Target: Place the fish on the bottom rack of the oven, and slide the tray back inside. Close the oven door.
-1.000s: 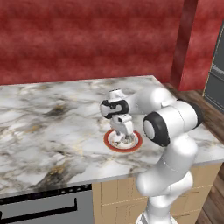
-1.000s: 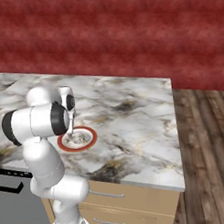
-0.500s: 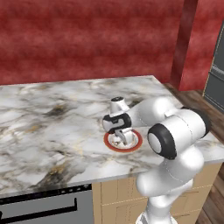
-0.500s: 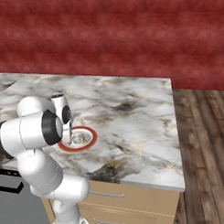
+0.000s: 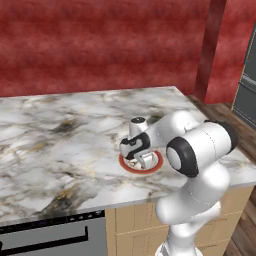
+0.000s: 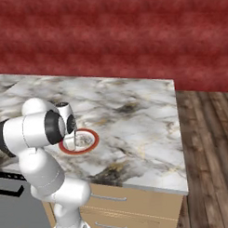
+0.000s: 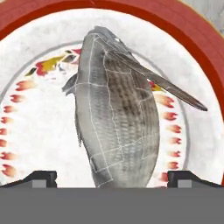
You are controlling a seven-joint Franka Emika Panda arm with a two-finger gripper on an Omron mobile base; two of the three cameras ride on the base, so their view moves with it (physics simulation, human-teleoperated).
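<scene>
So the gripper (image 5: 140, 161) is down right over the red-rimmed plate (image 5: 127, 165), jaws spread wide and not gripping anything. In the hand view the fish (image 7: 116, 113) lies on the plate (image 7: 26, 100) between the two fingertips (image 7: 40, 178), one dark tip on each side of its body with a bit of bare plate showing between tip and fish on both sides.

The plate (image 6: 91, 133) sits on the marble counter (image 6: 134, 115), fairly near the front edge. From the right base view there's lots of open counter to the right of the plate, up to the counter's end by the wood floor (image 6: 205, 145). The oven (image 5: 50, 235) shows under the counter's front edge at lower left in the left base view.
</scene>
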